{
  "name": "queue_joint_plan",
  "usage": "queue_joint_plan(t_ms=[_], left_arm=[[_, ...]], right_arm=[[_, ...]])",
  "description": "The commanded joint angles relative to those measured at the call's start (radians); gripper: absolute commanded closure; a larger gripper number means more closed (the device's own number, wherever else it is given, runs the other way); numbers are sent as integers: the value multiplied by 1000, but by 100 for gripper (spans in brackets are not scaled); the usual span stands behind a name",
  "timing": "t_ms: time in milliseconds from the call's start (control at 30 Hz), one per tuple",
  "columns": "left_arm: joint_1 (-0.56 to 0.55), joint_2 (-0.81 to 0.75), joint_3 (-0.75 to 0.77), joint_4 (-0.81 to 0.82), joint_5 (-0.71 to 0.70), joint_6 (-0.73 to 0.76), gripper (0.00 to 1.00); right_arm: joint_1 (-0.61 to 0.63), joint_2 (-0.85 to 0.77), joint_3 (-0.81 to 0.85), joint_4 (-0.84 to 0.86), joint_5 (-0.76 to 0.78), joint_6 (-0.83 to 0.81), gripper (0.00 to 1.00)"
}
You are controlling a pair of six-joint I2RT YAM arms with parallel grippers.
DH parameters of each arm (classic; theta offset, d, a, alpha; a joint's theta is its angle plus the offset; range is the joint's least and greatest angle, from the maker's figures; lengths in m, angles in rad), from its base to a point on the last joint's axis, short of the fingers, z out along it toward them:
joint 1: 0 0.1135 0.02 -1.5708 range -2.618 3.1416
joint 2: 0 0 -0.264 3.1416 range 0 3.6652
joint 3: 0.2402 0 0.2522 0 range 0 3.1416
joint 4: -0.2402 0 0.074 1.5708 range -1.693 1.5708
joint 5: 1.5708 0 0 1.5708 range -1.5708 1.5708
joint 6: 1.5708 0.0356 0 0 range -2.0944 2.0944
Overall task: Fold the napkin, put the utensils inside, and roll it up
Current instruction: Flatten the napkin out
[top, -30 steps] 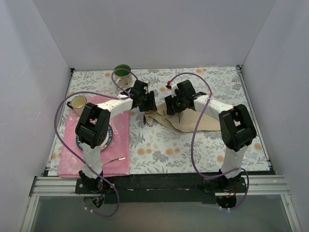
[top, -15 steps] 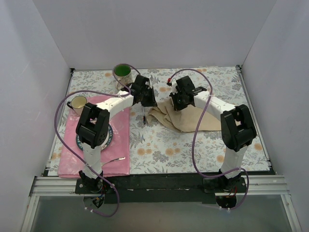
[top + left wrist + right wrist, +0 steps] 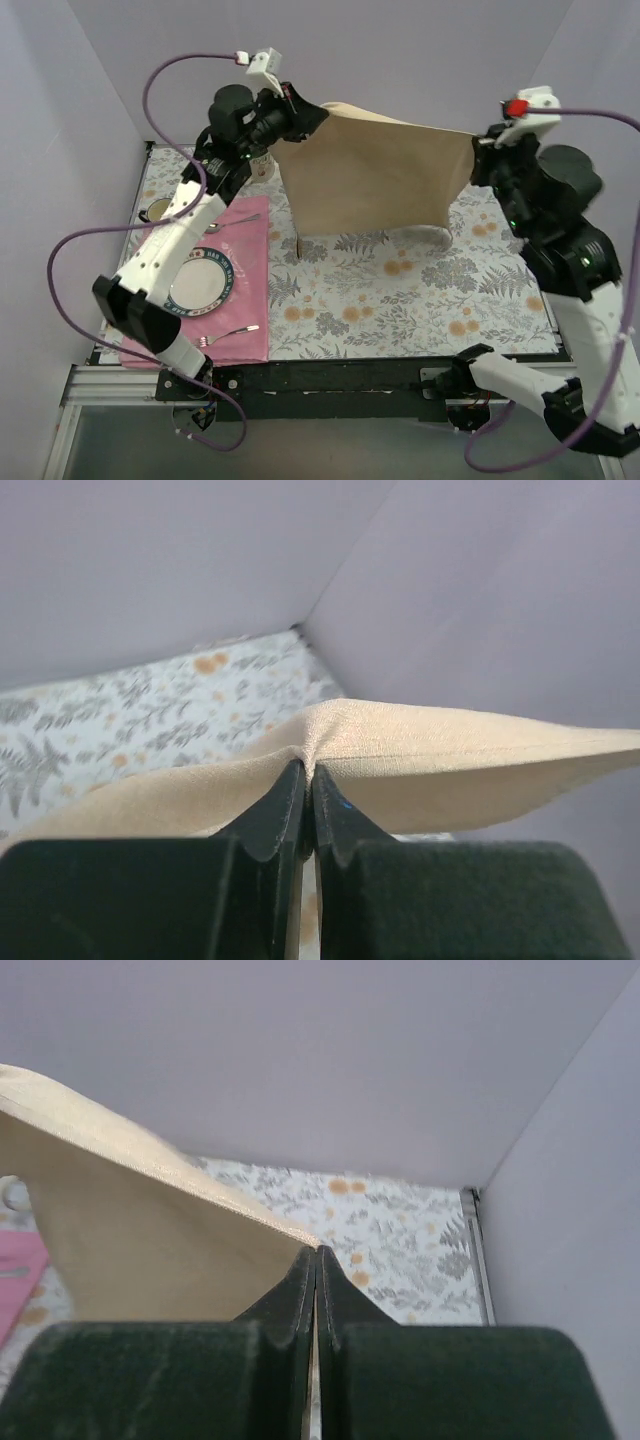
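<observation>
One napkin (image 3: 375, 175) now lifted, spread; left fingers (image 3: 272, 818), right fingers (image 3: 293, 1298) each clamp one corner.

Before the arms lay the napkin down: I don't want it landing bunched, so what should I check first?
1. Is the left gripper shut on the napkin? Ok, it pinches the top edge.
2. Is the right gripper shut on the opposite top corner? Ok.
3. Is the top edge stretched between the two grippers? Ok, it sags only slightly.
4. Is the lower edge hanging free of the tablecloth? Cannot tell; the lower right corner looks curled.
5. Is the fork out of the way? Ok, it lies on the placemat.
</observation>
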Motion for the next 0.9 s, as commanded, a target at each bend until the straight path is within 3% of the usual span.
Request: queue_joint_plan(t_ms=[0,133,333,433,533,667,700,767,800,867], left_arm=[[-3,-244,-8,105,96,24,100],[-4,-332,5,113,165,7,100],[-4,-282,36,107,221,-23,100],[-3,-221,67,67,228,-11,100],[-3,-98,88,44,256,-7,100],[-7,127,120,40,337,-20,100],[-17,249,175,36,349,-20,100],[-38,371,229,32,318,22,100],[-64,493,269,9,237,50,100],[-84,636,460,-78,132,122,100]], right_arm=[[6,-174,12,78,-151,-108,99],[6,-289,20,106,-288,-115,99],[2,-359,24,74,-216,-59,99],[2,-354,9,26,-63,-47,99],[4,-302,10,-61,210,-39,99],[4,-131,-35,-174,587,-13,99],[4,-92,-75,-211,669,10,99],[4,4,-146,-242,834,94,99],[5,37,-163,-287,859,172,99],[6,109,-199,-374,902,328,99]])
